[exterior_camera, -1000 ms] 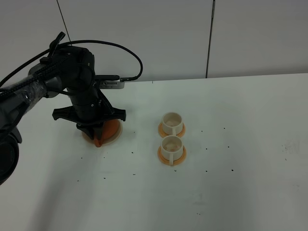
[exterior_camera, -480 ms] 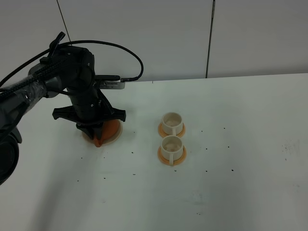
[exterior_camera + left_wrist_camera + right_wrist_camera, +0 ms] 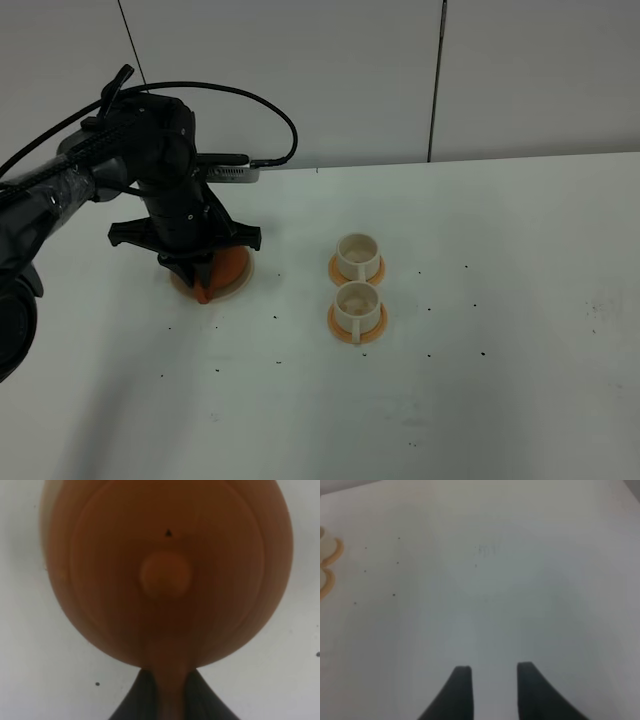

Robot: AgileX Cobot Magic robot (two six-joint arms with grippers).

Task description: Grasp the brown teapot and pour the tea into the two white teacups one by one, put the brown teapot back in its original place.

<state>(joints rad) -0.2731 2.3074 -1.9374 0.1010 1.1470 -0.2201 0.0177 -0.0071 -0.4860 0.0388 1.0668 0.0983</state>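
My left gripper is closed narrow on the loop handle of the round terracotta-brown clay teapot — the pot sits on the flat cream disc, well apart from the two small white cylindrical teacups. My right gripper hangs parted over the white surface.

Looks like a robotics lab or test room. Plain white table speckled with tiny dark dots, backed by bare white wall panels split by thin dark seams. Big black robot arm, partly wrapped in clear plastic, with a loose black cable looping over to a small grey box on the arm's wrist. Staged tea set too: brown teapot on a pale disc, two white teacups on orange coasters.
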